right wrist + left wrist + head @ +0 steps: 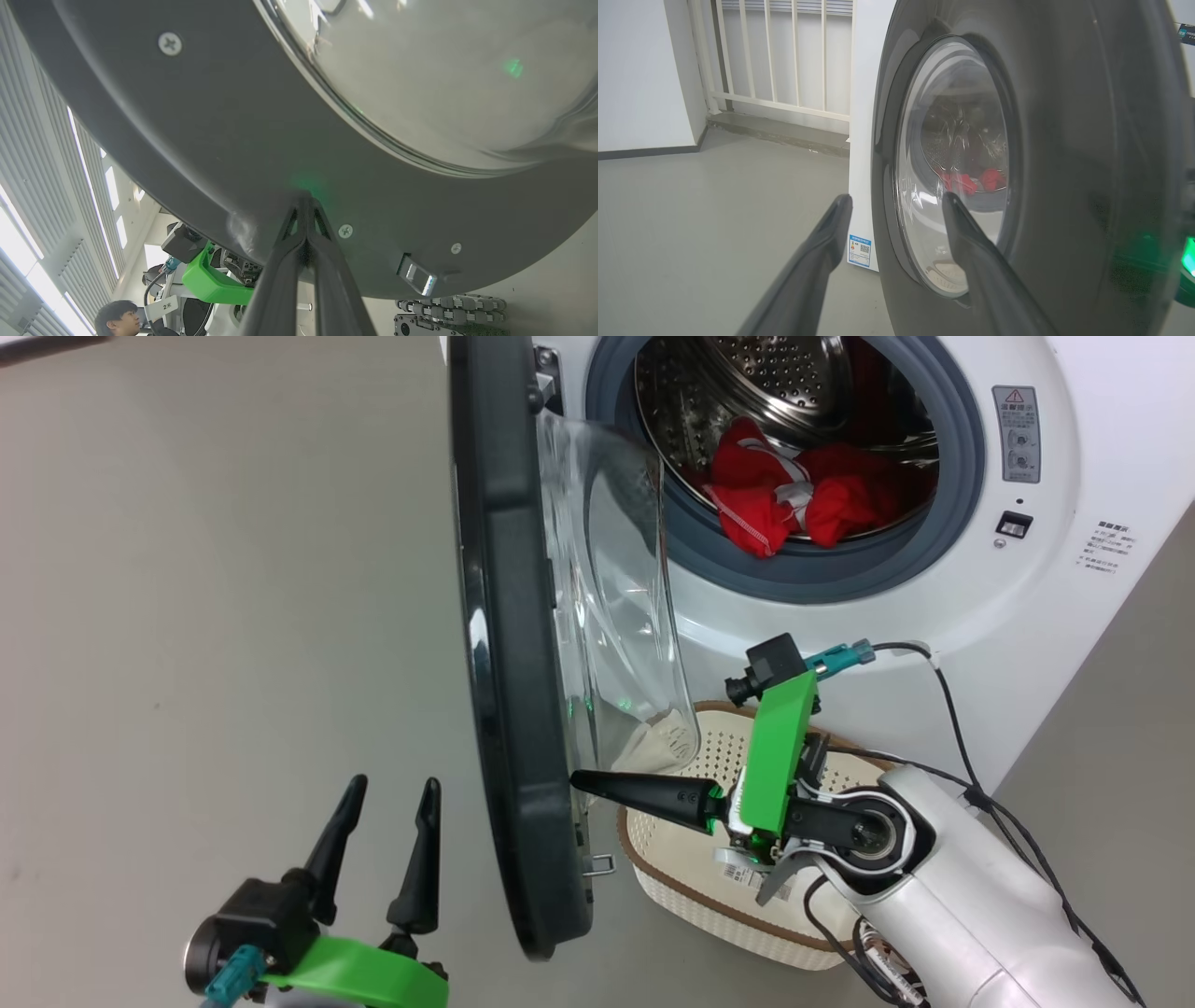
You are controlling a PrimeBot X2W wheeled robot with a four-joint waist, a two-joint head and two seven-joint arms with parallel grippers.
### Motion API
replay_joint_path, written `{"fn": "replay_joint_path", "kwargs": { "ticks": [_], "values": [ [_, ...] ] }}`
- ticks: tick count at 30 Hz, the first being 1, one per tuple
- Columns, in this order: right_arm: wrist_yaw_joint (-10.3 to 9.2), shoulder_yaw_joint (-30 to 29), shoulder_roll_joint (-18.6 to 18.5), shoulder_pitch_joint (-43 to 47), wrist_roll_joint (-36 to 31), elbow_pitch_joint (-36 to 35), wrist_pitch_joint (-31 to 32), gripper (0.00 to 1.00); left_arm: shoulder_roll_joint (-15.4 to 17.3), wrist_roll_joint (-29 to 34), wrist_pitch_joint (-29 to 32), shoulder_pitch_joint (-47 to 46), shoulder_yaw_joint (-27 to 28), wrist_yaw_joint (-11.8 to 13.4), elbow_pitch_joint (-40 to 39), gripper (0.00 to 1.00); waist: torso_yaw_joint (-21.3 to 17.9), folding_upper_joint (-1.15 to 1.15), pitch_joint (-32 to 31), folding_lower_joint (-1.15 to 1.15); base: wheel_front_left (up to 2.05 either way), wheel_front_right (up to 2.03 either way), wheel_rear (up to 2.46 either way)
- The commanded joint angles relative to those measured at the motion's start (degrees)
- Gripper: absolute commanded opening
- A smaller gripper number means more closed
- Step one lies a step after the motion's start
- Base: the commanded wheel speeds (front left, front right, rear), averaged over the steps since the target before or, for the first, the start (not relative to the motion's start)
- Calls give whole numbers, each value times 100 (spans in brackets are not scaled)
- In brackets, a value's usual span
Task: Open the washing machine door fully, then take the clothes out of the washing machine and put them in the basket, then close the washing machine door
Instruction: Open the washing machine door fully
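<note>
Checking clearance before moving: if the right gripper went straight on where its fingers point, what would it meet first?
The washing machine door: the shut right gripper points at its dark inner rim near the glass bowl, tips apparently touching it.

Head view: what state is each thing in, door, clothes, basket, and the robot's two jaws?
Washing machine door: open.
Clothes: inside the drum.
Basket: on the floor, no clothes visible inside.
Left jaws: open, empty.
Right jaws: shut, tips against the door's inner face.

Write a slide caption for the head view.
Shut right gripper touches the inner rim of the washing machine door; red clothes in the drum, basket below.
</note>
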Motion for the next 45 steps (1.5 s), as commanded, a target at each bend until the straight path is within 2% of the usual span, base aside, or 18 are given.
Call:
{"fn": "replay_joint_path", "kwargs": {
  "ticks": [1,10,11,12,13,17,21,24,29,33,38,45],
  "values": [
    [31,116,144,-215,52,-141,-53,0,85,-73,-29,-52,209,31,-187,100,12,0,15,0,0,0,0],
    [31,342,144,-396,-41,-84,-379,0,85,-105,-29,0,251,66,-230,100,0,0,4,0,0,0,0],
    [31,336,144,-393,-152,-86,-467,33,85,-110,-29,4,249,65,-227,100,-7,0,-1,0,0,0,0],
    [31,343,138,-383,-287,-109,-558,56,85,-116,-29,8,244,66,-224,100,-14,0,-9,0,0,0,0],
    [31,344,119,-359,-418,-135,-671,98,85,-122,-29,12,238,66,-220,100,-21,0,-16,0,0,0,0],
    [31,385,-76,-211,-951,-381,-1247,100,85,-118,-29,9,202,54,-183,100,-46,0,-41,0,0,0,0],
    [31,778,-459,-43,-1892,-669,-2364,100,85,-87,-29,11,198,23,-108,100,-77,0,-110,0,0,0,0],
    [31,1022,-618,38,-2200,-687,-2901,100,85,-70,-29,15,212,5,-62,100,-93,0,-153,0,0,0,0],
    [31,1593,-955,99,-2851,-443,-4221,100,85,1,-29,42,250,-29,-6,100,-155,0,-255,0,0,0,0],
    [31,1835,-1060,128,-3242,64,-5122,100,85,56,-29,84,280,-56,9,100,-189,0,-319,0,0,0,0],
    [31,1570,-971,160,-3695,691,-5457,100,85,110,-29,137,333,-71,14,100,-251,0,-369,0,0,0,0],
    [31,-280,-551,580,-5610,736,-5469,100,85,180,-29,195,357,-70,12,100,-328,0,-406,0,0,0,0]
  ]
}}
